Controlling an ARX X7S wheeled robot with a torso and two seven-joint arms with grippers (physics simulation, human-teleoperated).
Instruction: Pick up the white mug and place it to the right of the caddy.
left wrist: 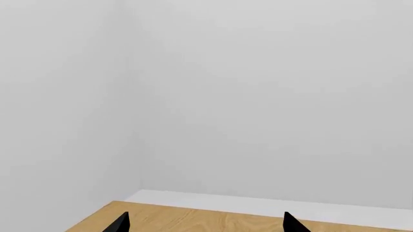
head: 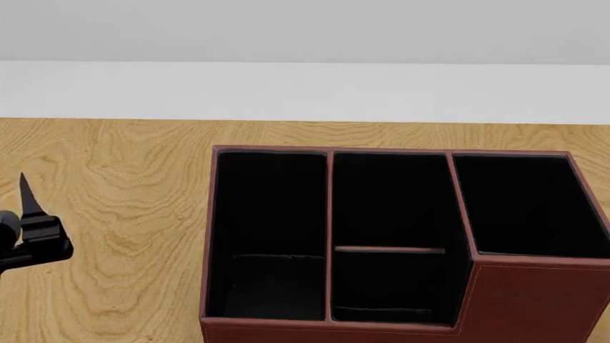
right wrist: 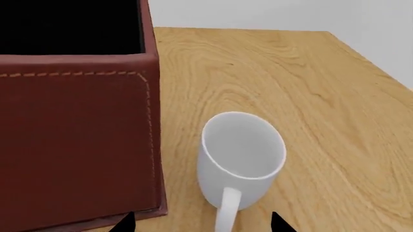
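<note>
Left gripper (left wrist: 205,224) tips spread, empty, over the wooden table (left wrist: 213,217) corner. Head view: the caddy (head: 401,243) stands centre and right on the tabletop. Right gripper (right wrist: 203,223) seemingly open, straddling the white mug (right wrist: 240,159) handle; mug upright beside the caddy.

head view steeply down over caddy (head: 401,236), right wrist close beside its wall, left wrist facing room corner

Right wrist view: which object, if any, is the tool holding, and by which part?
Nothing is held. The right tool is open, its tips either side of the white mug's handle without touching it.
</note>
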